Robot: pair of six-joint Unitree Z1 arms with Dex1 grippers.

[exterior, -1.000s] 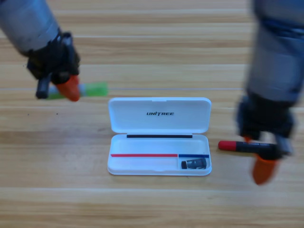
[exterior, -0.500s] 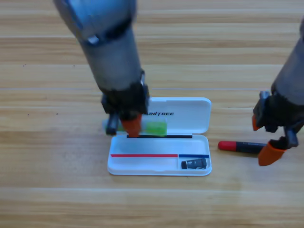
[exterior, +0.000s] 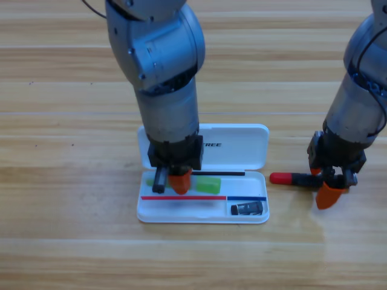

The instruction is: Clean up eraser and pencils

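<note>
Over the wooden desk [exterior: 72, 229], our left fingers [exterior: 172, 180] grip the translucent green pencil [exterior: 202, 184] above the open white case [exterior: 242, 151], the stubby dark eraser [exterior: 247, 209] already stowed below-right, while our right fingers [exterior: 329, 181] clamp the red-ended black pencil [exterior: 290, 179], not yet packed.

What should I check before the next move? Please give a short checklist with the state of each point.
1. Case lid open: ok.
2. Eraser in its small compartment: ok.
3. Green pencil over the case's long tray, held by left gripper: ok.
4. Green pencil lying flat on the tray: cannot tell.
5. Right gripper at the black pencil on the table: ok.
6. Black pencil in case: not ok.
</note>
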